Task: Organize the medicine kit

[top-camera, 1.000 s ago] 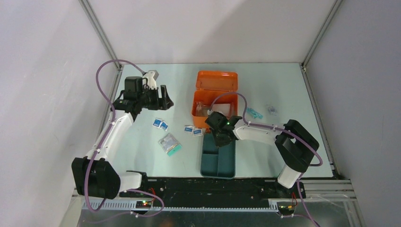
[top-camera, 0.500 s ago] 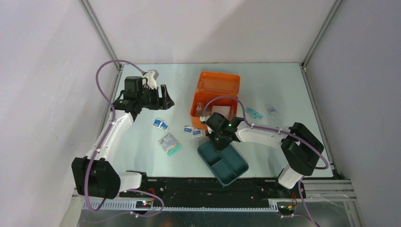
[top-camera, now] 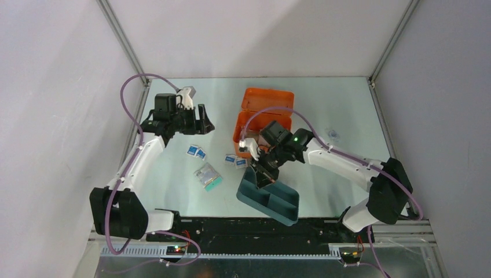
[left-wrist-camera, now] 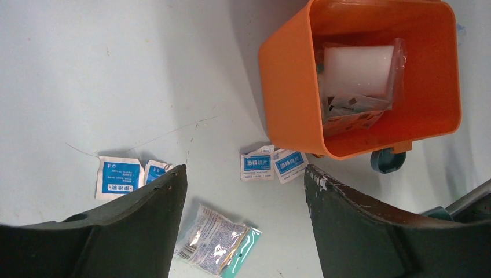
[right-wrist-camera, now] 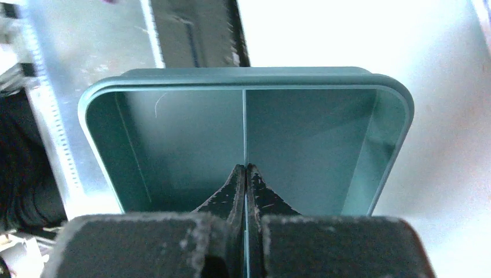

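Note:
The orange medicine kit (top-camera: 263, 110) stands open at the back middle, with a white packet and other packets inside (left-wrist-camera: 356, 72). My right gripper (top-camera: 267, 169) is shut on the middle divider of the dark teal compartment tray (top-camera: 269, 198) and holds it lifted and tilted just in front of the kit; the wrist view shows the fingers (right-wrist-camera: 234, 188) clamped on the divider (right-wrist-camera: 244, 124). My left gripper (top-camera: 201, 120) is open and empty, raised at the back left. Below it lie blue-white packets (left-wrist-camera: 118, 176) (left-wrist-camera: 272, 164) and a clear packet (left-wrist-camera: 215, 242).
Two blue-white packets (top-camera: 196, 152) and two more (top-camera: 236, 160) lie left of the kit, and the clear packet (top-camera: 208, 176) lies nearer. A small clear item (top-camera: 332, 134) lies right of the kit. The black base rail (top-camera: 255, 229) runs along the near edge.
My right gripper has lifted the teal tray off the table, turned it and carried it up toward the kit. The kit has shifted slightly. The left arm has barely moved.

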`<state>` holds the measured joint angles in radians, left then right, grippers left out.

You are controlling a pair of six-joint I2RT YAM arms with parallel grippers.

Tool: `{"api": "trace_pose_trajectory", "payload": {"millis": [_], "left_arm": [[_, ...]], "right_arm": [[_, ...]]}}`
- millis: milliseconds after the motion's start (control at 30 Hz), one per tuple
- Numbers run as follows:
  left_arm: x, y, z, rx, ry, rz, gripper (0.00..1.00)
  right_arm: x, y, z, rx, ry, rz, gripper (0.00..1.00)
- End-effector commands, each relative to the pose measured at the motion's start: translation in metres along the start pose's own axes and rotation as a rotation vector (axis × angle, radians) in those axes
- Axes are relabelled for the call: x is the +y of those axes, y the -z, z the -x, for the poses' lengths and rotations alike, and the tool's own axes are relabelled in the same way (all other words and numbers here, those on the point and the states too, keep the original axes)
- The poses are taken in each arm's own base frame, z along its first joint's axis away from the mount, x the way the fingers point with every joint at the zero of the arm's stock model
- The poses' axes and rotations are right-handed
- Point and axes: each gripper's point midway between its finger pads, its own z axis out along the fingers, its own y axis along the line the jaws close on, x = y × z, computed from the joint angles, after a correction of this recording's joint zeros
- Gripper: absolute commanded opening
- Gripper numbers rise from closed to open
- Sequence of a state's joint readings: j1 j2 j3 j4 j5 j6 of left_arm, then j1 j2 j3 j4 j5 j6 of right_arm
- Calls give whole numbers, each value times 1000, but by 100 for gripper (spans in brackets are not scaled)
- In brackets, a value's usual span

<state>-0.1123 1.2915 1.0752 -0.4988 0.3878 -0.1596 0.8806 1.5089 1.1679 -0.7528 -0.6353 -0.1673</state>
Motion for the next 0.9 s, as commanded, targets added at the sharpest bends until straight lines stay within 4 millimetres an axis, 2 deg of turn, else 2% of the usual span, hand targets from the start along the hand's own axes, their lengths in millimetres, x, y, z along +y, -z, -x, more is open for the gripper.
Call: {"api": "trace_pose_trajectory", "payload": {"millis": [0,133,167,200,233,267,300,333,367,400,433,467,500,533,567,600,733,800,833,867], "left_arm": [[-2,1,18,-43,-5,-9,79],[-1,-1,18,-40,-6,-8,79],[-1,0,19,-41,-7,-7,79],[-1,0,20,-45,-11,-7,79],[-1,0,21,-46,-12,-5,79],[-1,0,22,-47,-15,-4,79],[0,0,22,-46,-15,0,79],[1,-1,22,-46,-16,3,79],[2,-2,21,-43,-16,6,79],[2,-2,21,-42,-15,7,79],[3,-2,21,-41,-13,7,79],[2,-3,21,-40,-13,5,79],[2,-2,21,-41,-14,4,79],[2,-3,21,-40,-15,2,79],[2,-3,21,-40,-19,2,79],[3,-3,22,-42,-20,7,79],[1,0,21,-46,-31,2,79],[0,1,20,-46,-35,-4,79],[0,1,18,-43,-36,-5,79],[0,1,17,-43,-38,-9,79]], "right_arm": [[61,46,43,-111,224,212,0],[67,87,92,-248,300,202,0],[72,104,112,-302,300,207,0],[76,130,136,-392,326,227,0],[77,141,148,-425,259,248,0],[73,169,173,-523,286,228,0],[70,181,184,-555,230,229,0],[66,206,203,-631,270,185,0],[53,214,212,-654,253,150,0],[48,232,227,-701,271,59,0],[21,232,234,-705,271,-67,0],[17,242,243,-729,306,-144,0],[-12,242,249,-716,325,-308,0],[-19,250,255,-710,413,-402,0],[-38,246,256,-672,411,-502,0],[-47,249,259,-641,484,-574,0],[-91,228,253,-457,579,-757,0],[-114,206,244,-336,594,-791,0],[-117,202,238,-281,593,-807,0],[-128,190,234,-221,610,-805,0]]}}
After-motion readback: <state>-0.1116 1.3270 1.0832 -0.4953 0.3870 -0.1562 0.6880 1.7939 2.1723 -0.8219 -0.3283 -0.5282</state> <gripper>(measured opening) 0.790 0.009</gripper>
